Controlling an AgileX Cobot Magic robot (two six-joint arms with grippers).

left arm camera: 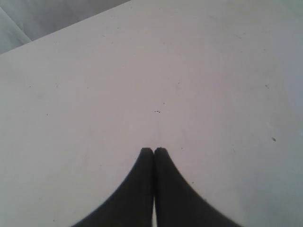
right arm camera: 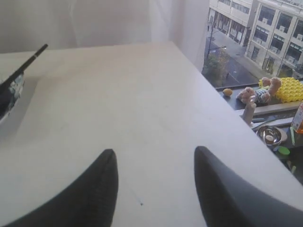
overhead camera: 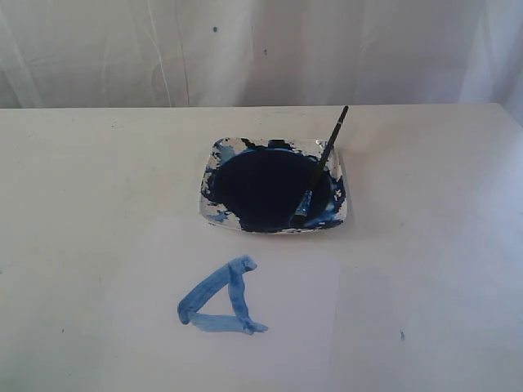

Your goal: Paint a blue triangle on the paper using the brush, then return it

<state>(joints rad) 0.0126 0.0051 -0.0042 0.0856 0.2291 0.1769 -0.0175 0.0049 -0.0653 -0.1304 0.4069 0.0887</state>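
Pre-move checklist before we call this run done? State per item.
1. Triangle closed, three sides, on the paper: ok.
2. Brush resting in the dish, tip inside, handle over the rim: ok.
3. Right gripper open and empty: ok.
4. Left gripper shut on nothing, over bare table: ok.
5. Both arms clear of paper and dish (neither shows in the exterior view): ok.
6. Strokes dry: cannot tell.
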